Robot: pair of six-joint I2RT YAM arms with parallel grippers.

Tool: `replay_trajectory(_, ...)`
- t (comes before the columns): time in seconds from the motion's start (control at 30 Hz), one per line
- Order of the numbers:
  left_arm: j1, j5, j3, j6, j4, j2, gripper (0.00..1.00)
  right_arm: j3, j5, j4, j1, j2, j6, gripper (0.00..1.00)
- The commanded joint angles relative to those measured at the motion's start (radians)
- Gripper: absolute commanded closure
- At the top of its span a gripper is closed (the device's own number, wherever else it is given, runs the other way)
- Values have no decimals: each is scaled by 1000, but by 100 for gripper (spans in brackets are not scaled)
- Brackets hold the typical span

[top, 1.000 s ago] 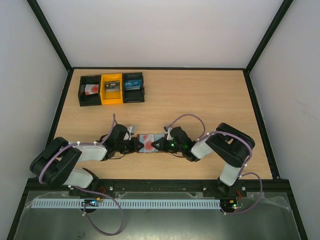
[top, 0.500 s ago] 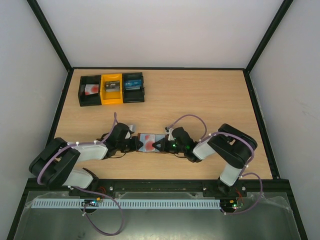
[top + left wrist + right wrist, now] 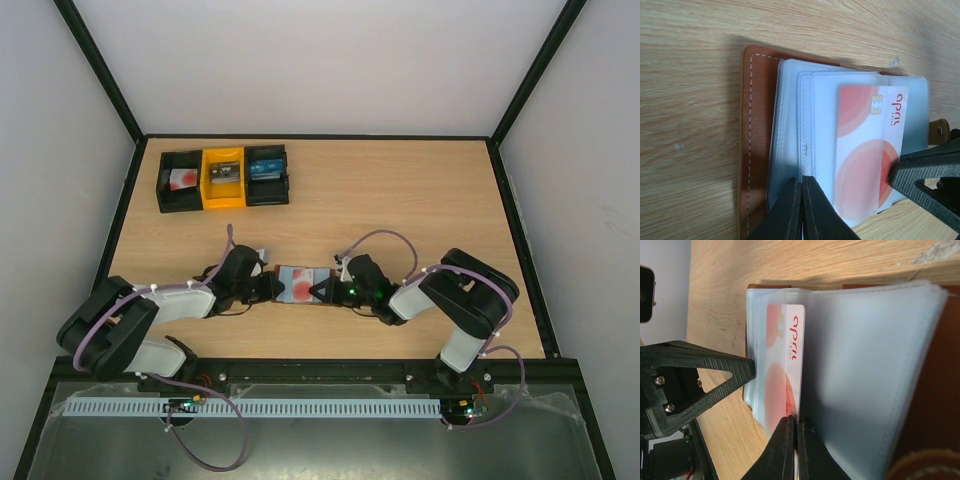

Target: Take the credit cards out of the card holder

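The card holder [image 3: 297,284] lies open on the table, brown leather [image 3: 756,125] with translucent grey-blue sleeves [image 3: 870,365]. A white credit card with red-orange circles [image 3: 867,150] sits in one sleeve, its right edge sticking out. My left gripper [image 3: 802,181] is shut, pinching the edge of a sleeve at the holder's left side [image 3: 268,288]. From the opposite side my right gripper [image 3: 795,424] is shut on the card's [image 3: 785,370] protruding edge, near the holder's middle. The two grippers face each other across the holder.
Three small bins stand in a row at the back left: black [image 3: 178,182], yellow [image 3: 223,178] and black [image 3: 267,175], each with something inside. Bare wooden table [image 3: 420,200] lies behind and to the right. Black frame rails border the table.
Only the right arm has crept slightly to the right. The holder stays pinned between the two shut grippers; the card's shift is too small to tell.
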Motion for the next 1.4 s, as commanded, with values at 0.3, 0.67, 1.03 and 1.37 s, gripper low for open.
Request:
replay_trajectory(0.3,-15,-16,2,-12,-16,35,97,-70,78,-102,-35,-122,-4,98)
replay_trajectory(0.67,-15,-14,14,-30,-35,-14,94,-73,186,-345,-42,-340,-102,98)
replay_trajectory(1.03,-17,-82,123,2,-293,-322,43,-60,236,-592,-42,-569,-187,98)
replay_trajectory(1.37,-15,-33,203,87,-371,-488,16,15,124,-822,-42,-831,-355,98)
